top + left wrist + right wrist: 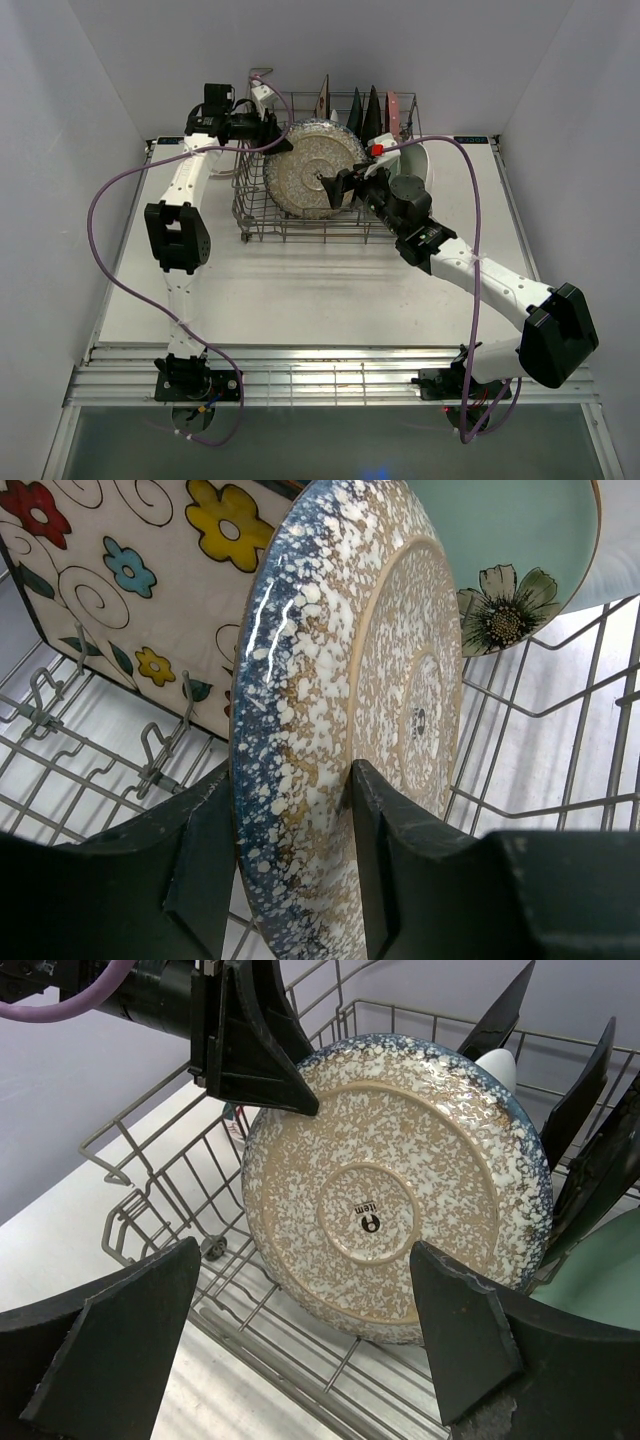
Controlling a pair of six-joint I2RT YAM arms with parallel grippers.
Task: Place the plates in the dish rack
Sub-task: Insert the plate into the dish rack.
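Your left gripper (272, 135) has its fingers (385, 870) clamped on the upper left rim of the speckled grey plate (312, 170), one finger on each face, as the left wrist view shows plainly. The plate stands on edge inside the dish rack (300, 236), in its left half. Its lower rim is down among the bottom wires, and its tan underside, with a small printed mark at the centre, is turned toward your right gripper (340, 186). That gripper hovers just in front of the underside with its fingers spread wide apart, holding nothing. Just behind the speckled grey plate stand the cream flowered square plate (150, 590) and a mint-green plate (500, 540) with a painted flower. Several dark plates (356, 108) stand upright along the far side of the rack. The rack sits on the white table (300, 300), toward its far edge.
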